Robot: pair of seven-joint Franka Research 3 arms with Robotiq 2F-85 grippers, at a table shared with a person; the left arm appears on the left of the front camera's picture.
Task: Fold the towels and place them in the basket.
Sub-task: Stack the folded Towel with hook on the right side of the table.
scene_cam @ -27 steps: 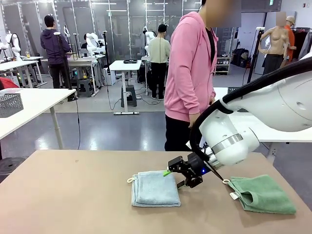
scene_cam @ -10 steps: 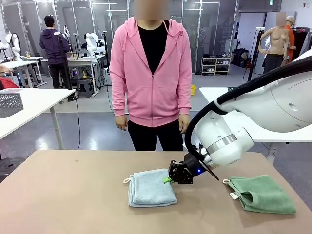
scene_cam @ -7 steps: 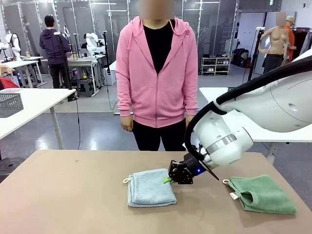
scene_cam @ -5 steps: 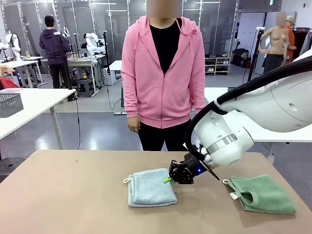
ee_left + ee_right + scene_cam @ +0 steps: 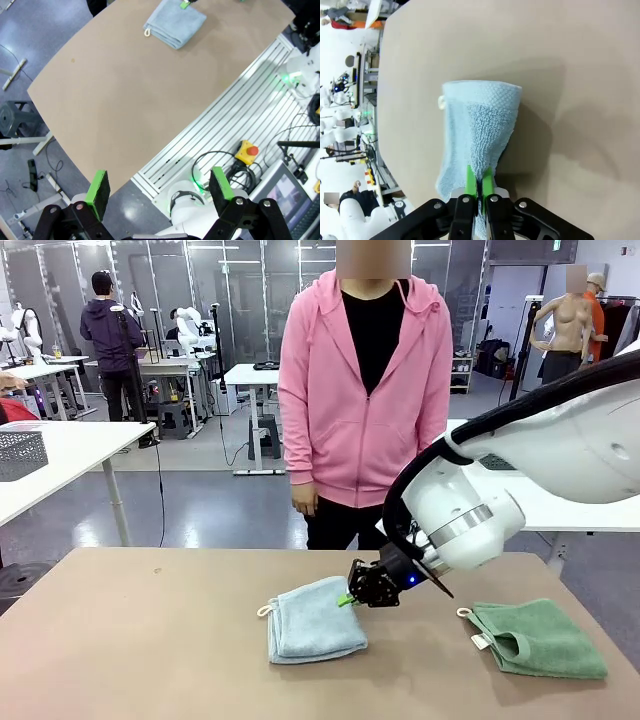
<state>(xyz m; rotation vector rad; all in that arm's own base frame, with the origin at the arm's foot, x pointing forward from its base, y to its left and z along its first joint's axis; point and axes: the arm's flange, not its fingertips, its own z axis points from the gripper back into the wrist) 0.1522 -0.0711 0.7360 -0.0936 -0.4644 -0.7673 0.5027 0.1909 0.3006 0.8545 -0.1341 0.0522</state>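
Clearly the blue towel (image 5: 315, 621) is the one in hand: it lies folded near the middle of the desk (image 5: 150, 640), and the right claw (image 5: 352, 598) is clenched on its right edge, green pads pinched tight on the terry in the right wrist view (image 5: 479, 187). That edge looks slightly raised off the desk, so I judge this as the start of lifting the folded towel for the basket. The green towel (image 5: 540, 638) lies loosely folded at the desk's right end, well apart, untouched. The left claw (image 5: 160, 187) hangs high over the desk's near edge, released, its pads spread wide with nothing between them.

The next move calls for keeping the pinch firm so the fold does not fall open as the towel rises, then carrying it to the basket; where that basket sits I cannot tell from here.

The desk is plain tan and smooth. A person in a pink hoodie (image 5: 365, 400) stands at its far side, hands down. Behind are white tables, other people and a grey floor.
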